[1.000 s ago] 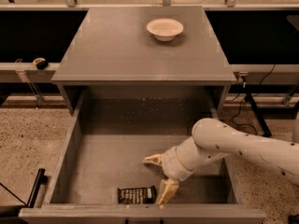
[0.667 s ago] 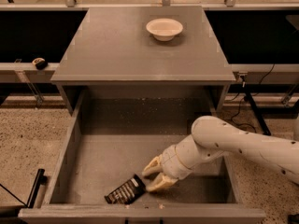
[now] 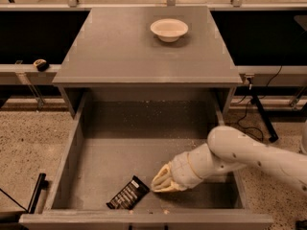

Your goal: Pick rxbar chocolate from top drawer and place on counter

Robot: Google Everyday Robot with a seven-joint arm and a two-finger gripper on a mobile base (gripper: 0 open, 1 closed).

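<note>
The top drawer point(image 3: 68, 164) stands pulled fully open below the grey counter point(image 3: 134, 56). The rxbar chocolate point(image 3: 127, 194), black with white lettering, lies slanted on the drawer floor near the front wall. My gripper point(image 3: 156, 185) reaches into the drawer from the right. Its cream fingers are drawn together at the bar's upper right end, touching it low over the floor. My white arm point(image 3: 249, 155) crosses the drawer's right wall.
A white bowl point(image 3: 169, 29) sits at the back of the counter. Speckled terrazzo floor point(image 3: 29, 143) lies on both sides. A black bar point(image 3: 37, 191) stands by the drawer's front left corner. Cables point(image 3: 256, 114) and a stand leg are at the right.
The fingers were spread beside the bar, then closed at its right end. The bar has swung from lying level to slanting.
</note>
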